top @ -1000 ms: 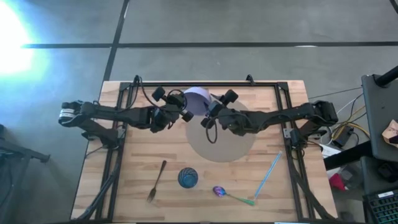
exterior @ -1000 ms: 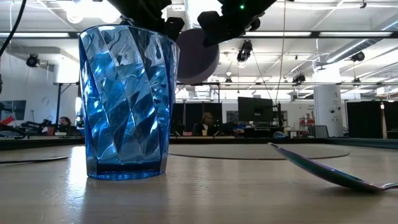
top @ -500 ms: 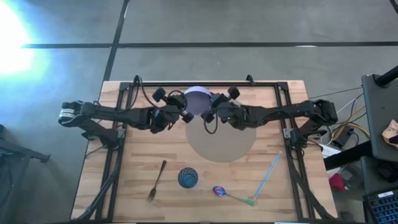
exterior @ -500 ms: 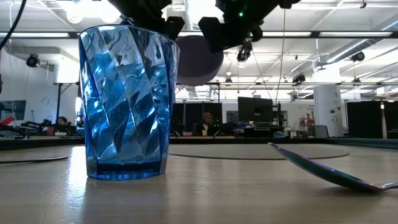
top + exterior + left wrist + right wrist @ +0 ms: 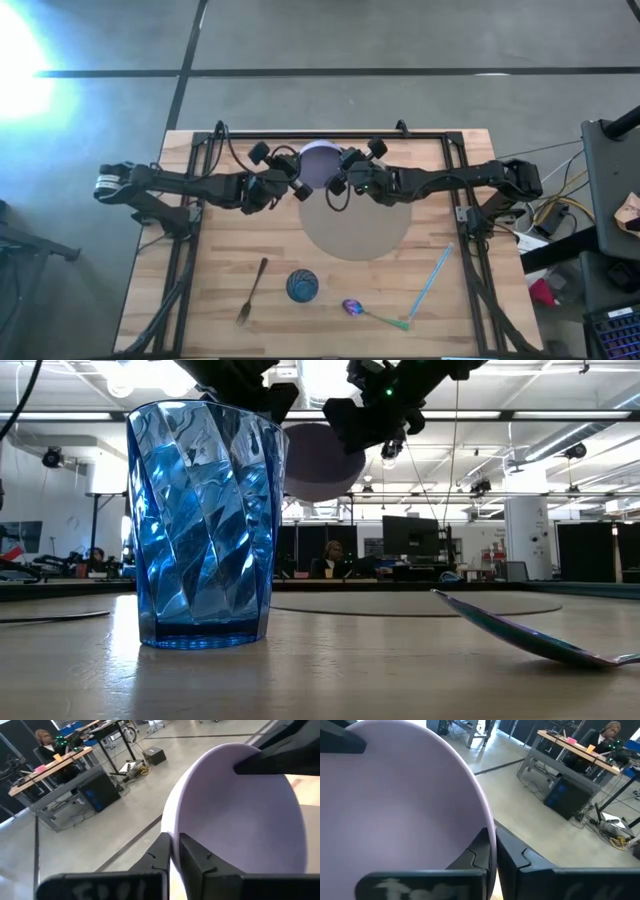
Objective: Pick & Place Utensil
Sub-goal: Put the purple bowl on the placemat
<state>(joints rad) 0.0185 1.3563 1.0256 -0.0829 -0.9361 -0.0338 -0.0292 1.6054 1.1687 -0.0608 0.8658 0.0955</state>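
Held thing: a pale purple plate point(image 5: 320, 163), lifted off the table and pinched on opposite edges by both my grippers, above the far middle of the table point(image 5: 215, 290).
Left gripper point(image 5: 297, 187): my fingers are clamped on the plate's rim, the rim running between them in my left wrist view.
Right gripper point(image 5: 337, 185): closed tight over the other edge of the same plate point(image 5: 395, 805).
Below the plate: a round grey mat point(image 5: 365, 235) lies flat on the wood, partly under my right arm.
Fork point(image 5: 252, 290): lies on the near left part of the table, well apart from my grippers.
Blue cup point(image 5: 205, 525): stands upright near the front edge, between fork and spoon; it fills much of the low view and hides part of the plate.
Spoon point(image 5: 372, 314): iridescent bowl, green handle, lying just right of the cup.
Light blue stick point(image 5: 432, 280): lies slanted near the right rail.
Room: a person point(image 5: 333, 557) sits at desks beyond the table.
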